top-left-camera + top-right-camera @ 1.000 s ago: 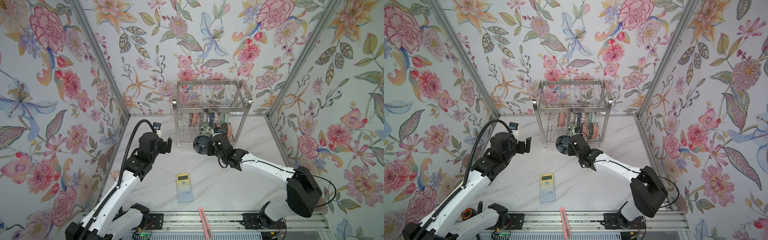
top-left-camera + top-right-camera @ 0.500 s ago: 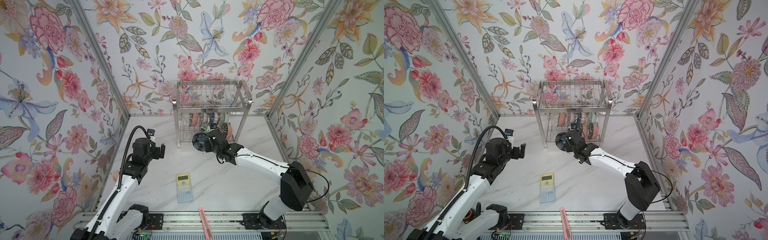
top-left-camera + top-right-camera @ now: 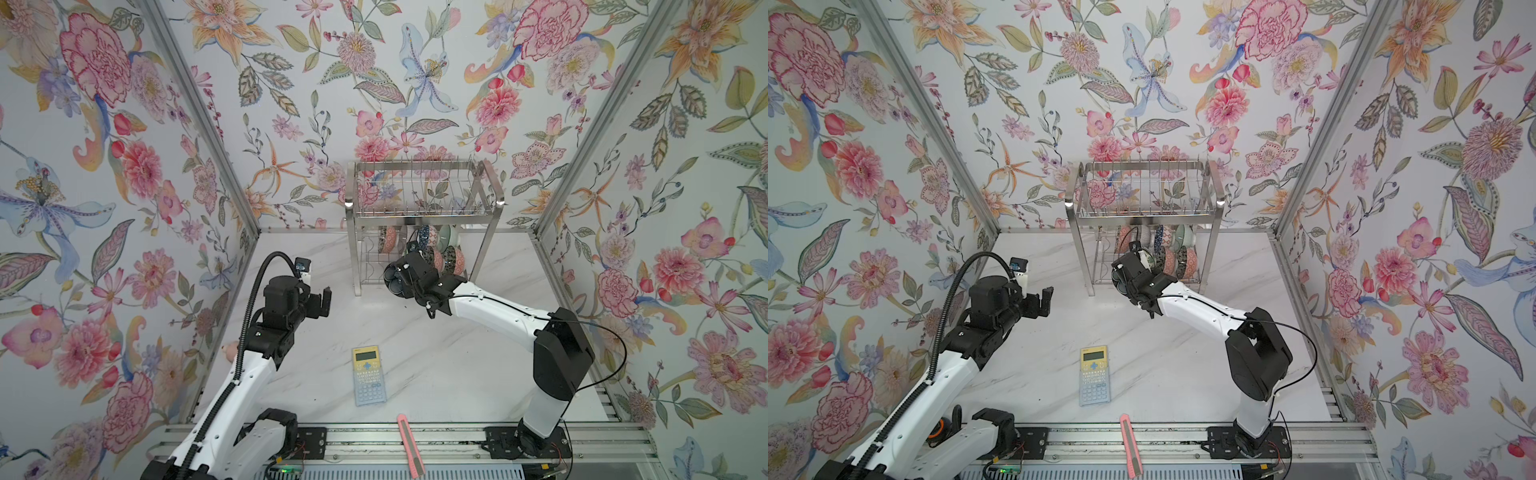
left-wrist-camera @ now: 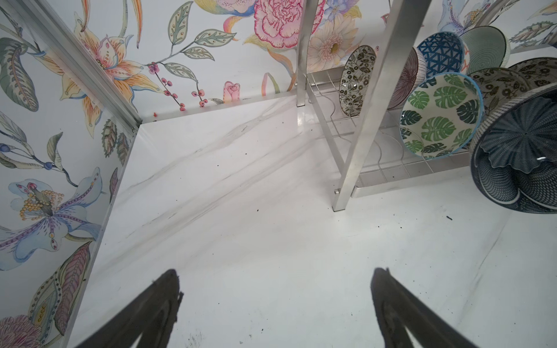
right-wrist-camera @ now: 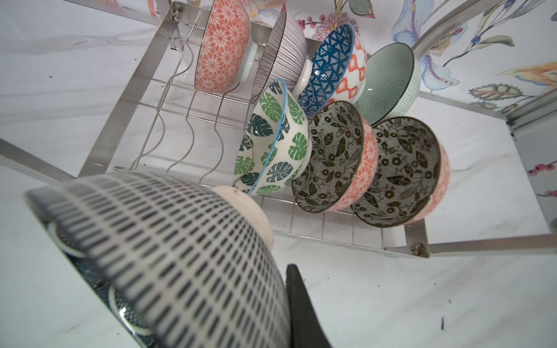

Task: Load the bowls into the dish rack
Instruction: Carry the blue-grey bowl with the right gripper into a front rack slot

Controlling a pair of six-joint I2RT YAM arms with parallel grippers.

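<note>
- Bowls: eight counted, all small, round, glazed ceramic with a raised foot.
- Seven stand on edge in the lower tier of the dish rack (image 3: 422, 219), in two rows, seen best from the right wrist.
- Back row, four: coral daisy-lattice bowl (image 5: 223, 51), fine-striped bowl (image 5: 283, 51), blue triangle bowl (image 5: 328, 63) with an orange-patterned outside, pale celadon bowl (image 5: 388, 81) with ringed dot texture.
- Front row, three: green leaf bowl (image 5: 271, 141) with a blue rim, and two black-white floral bowls (image 5: 331, 156) (image 5: 401, 171) with coral outsides.
- The eighth, the dark blue bowl (image 5: 168, 256), is tilted on its side just in front of the lower tier, near the rack's front left leg. Outside: rows of dark dashes on white, with a pale matte foot. Inside, in the left wrist view: fine blue ribbing with a scalloped centre.
- Right claw (image 3: 405, 276): clamped on the dark blue bowl's rim; one dark finger (image 5: 301, 310) lies against the outer wall.
- Left claw (image 4: 275, 304): jaws wide apart, holding nothing, over bare surface (image 3: 436, 332) to the left of the rack.
- Rack: one, polished steel, two tiers; thin upright pegs above, wavy wires below.
- Surface: white, grey-veined, marble look.
- One yellow-and-blue calculator (image 3: 368, 376) and one pink utility knife (image 3: 409, 442), both near the front edge.
</note>
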